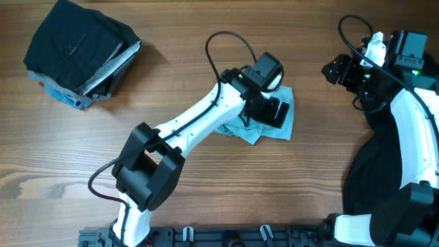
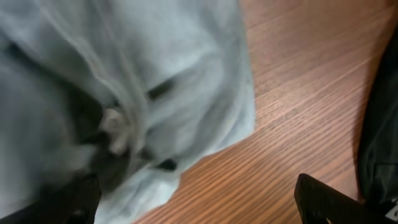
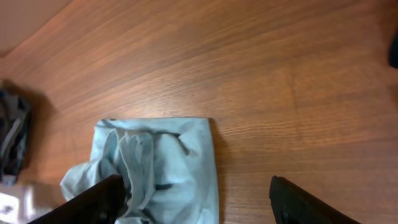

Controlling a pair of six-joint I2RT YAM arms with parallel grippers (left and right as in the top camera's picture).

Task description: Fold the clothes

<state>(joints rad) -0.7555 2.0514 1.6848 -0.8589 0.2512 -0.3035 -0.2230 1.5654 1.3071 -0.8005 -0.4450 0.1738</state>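
The pale blue T-shirt (image 1: 280,122) lies crumpled in a small heap at the table's middle. My left gripper (image 1: 269,110) is right above it, open. In the left wrist view the T-shirt (image 2: 186,81) fills the upper left. The left gripper (image 2: 199,202) has one finger at the cloth's edge and the other over bare wood. My right gripper (image 1: 336,69) is open and empty at the far right, away from the shirt. The right wrist view shows the T-shirt (image 3: 168,158) ahead of the right gripper's (image 3: 202,202) spread fingers. A black garment (image 1: 374,171) lies under the right arm.
A stack of folded dark and grey clothes (image 1: 81,53) sits at the far left corner and also shows in the right wrist view (image 3: 12,143). The black garment edge (image 2: 380,124) is at the right of the left wrist view. A black cable (image 1: 226,48) loops above the left arm.
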